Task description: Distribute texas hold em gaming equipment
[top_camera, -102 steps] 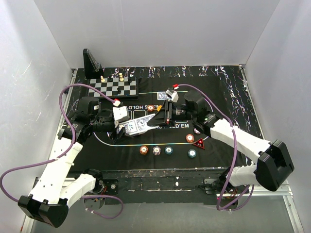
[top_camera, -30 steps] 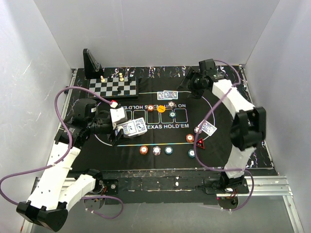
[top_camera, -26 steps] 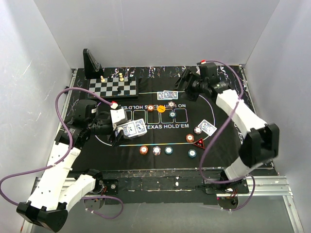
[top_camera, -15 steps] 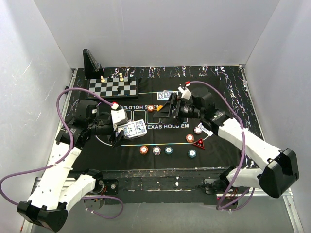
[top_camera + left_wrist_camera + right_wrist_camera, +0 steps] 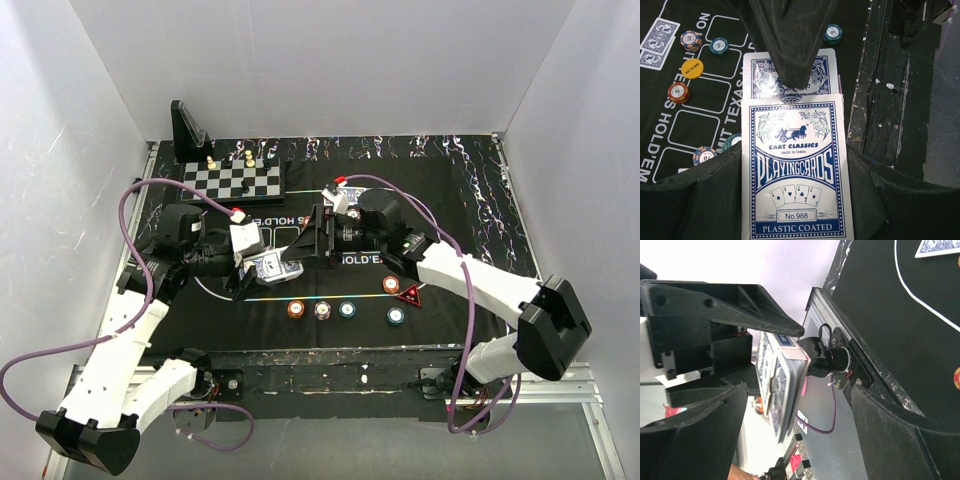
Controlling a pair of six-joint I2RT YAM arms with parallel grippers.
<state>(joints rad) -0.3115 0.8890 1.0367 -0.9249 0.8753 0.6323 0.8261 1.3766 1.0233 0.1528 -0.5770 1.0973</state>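
My left gripper (image 5: 262,266) is shut on a blue-and-white playing card box (image 5: 795,170), held above the mat's left side. A blue-backed card (image 5: 790,75) sticks out of the box's far end. My right gripper (image 5: 308,243) is open, and one of its dark fingers (image 5: 790,40) lies over that card. In the right wrist view the deck (image 5: 782,385) sits between the spread jaws of the right gripper (image 5: 799,389). Poker chips lie in a row near the front: orange (image 5: 296,309), white-pink (image 5: 322,310), teal (image 5: 346,309). A red triangular marker (image 5: 411,296) lies to their right.
A chessboard (image 5: 232,180) with pieces and a black stand (image 5: 188,130) occupy the back left. More chips (image 5: 691,38) and a yellow disc (image 5: 692,68) lie on the mat's printed boxes, with two dealt cards (image 5: 657,35) beyond. Another teal chip (image 5: 397,316) sits front right.
The right arm has swung from the back right corner over to the left, bringing its open jaws to the card box. The left arm has held still with the box.
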